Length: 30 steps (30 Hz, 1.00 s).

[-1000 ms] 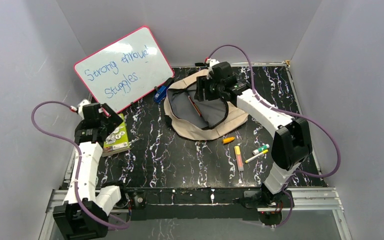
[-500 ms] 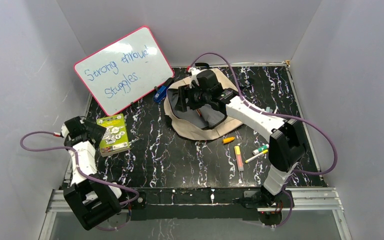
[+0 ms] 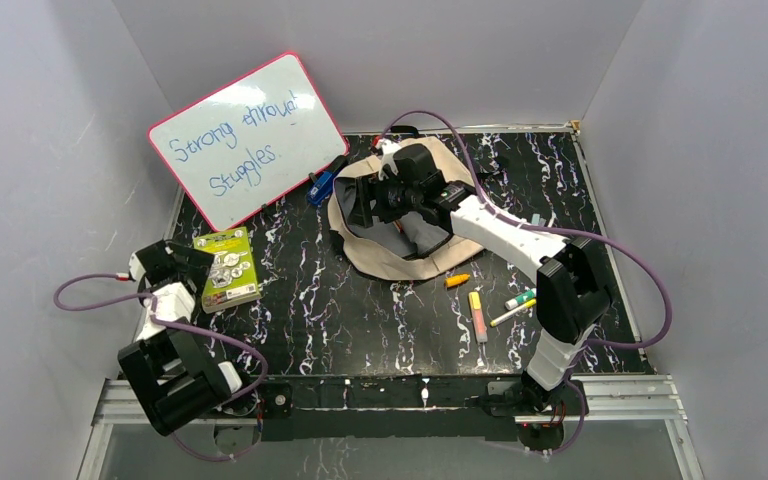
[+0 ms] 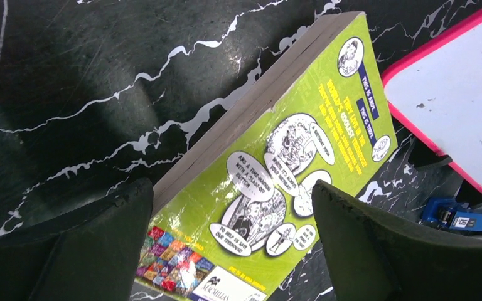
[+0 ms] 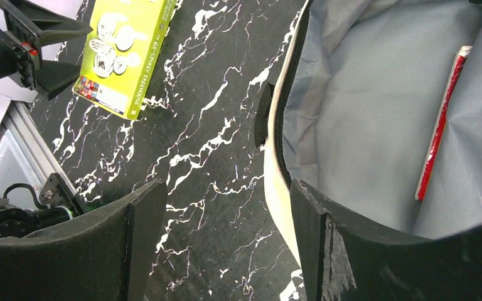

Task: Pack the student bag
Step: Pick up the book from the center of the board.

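Spotter: Arms have both shifted in the last second. Your left arm has come down to the book (image 3: 226, 268), so its open jaws now sit right at the green cover by the left edge.

Checker: Your right arm has also shifted a little from the middle of the student bag (image 3: 400, 262) toward its left side. The right gripper (image 3: 358, 200) has been spreading wider on the way.

Spotter: For you that means nothing is being carried. The right jaws stand apart with nothing between them. The left gripper (image 4: 229, 188) is spread wide too, and the book shows in its gap, just beside it rather than gripped.

Checker: A red pencil (image 5: 439, 125) lies on the grey lining inside the bag, so I judge packing is under way. The book, and the markers (image 3: 477, 315) toward the right edge, are still out on the table.

Spotter: Your bag lies open toward the far edge, a little right of centre. In the right wrist view its zipped rim runs just inside the gap, close to one finger. The grey pocket lies beyond that finger, and the rest of the gap shows bare table.

Checker: Your left jaws are well apart from the bag, low by the left edge and aimed at the book.
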### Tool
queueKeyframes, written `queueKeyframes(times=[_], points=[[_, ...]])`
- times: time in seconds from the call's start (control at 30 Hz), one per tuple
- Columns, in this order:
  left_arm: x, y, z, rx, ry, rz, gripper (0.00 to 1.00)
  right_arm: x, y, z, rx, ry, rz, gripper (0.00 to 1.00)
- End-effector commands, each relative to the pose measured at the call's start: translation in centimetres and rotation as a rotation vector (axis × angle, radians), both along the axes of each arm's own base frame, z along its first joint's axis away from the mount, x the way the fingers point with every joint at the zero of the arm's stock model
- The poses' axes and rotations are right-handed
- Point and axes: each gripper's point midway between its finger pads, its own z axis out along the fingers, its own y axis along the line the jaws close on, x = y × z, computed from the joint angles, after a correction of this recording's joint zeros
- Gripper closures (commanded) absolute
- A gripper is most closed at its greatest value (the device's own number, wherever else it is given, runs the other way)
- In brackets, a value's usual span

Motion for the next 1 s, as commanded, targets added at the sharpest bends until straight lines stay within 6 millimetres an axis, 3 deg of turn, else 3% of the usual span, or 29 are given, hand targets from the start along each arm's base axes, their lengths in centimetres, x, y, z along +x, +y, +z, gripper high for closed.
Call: queueKeyframes(times=[0.0, 0.13, 0.37, 0.43, 0.6, 0.73, 0.97], points=[[1.4, -1.5, -0.7, -0.077, -0.049, -0.028, 0.09, 0.6, 0.8, 0.8, 0.043, -0.047, 0.028, 0.2], [2.1, -5.0, -1.2, -0.084, -0.023, -0.132, 0.11, 0.5, 1.2, 0.3, 0.046, -0.034, 0.044, 0.2], [0.4, -10.4, -1.2, -0.135, -0.015, -0.214, 0.11, 0.7, 1.1, -0.4, 0.033, -0.03, 0.037, 0.19], [-0.3, -10.5, -0.9, -0.123, -0.01, -0.213, 0.11, 0.4, 1.7, -0.5, 0.043, -0.024, 0.079, 0.19], [-1.0, -8.6, 0.5, -0.013, 0.022, -0.18, 0.08, -0.8, 4.3, -0.3, 0.101, 0.001, 0.242, 0.18], [-1.0, -8.0, 0.0, 0.007, 0.082, -0.19, 0.07, -0.8, 7.0, -0.3, 0.07, -0.017, 0.301, 0.16], [0.7, -8.8, -1.7, -0.037, 0.103, -0.262, 0.09, 0.3, 11.0, -4.2, 0.075, 0.097, 0.299, 0.19]])
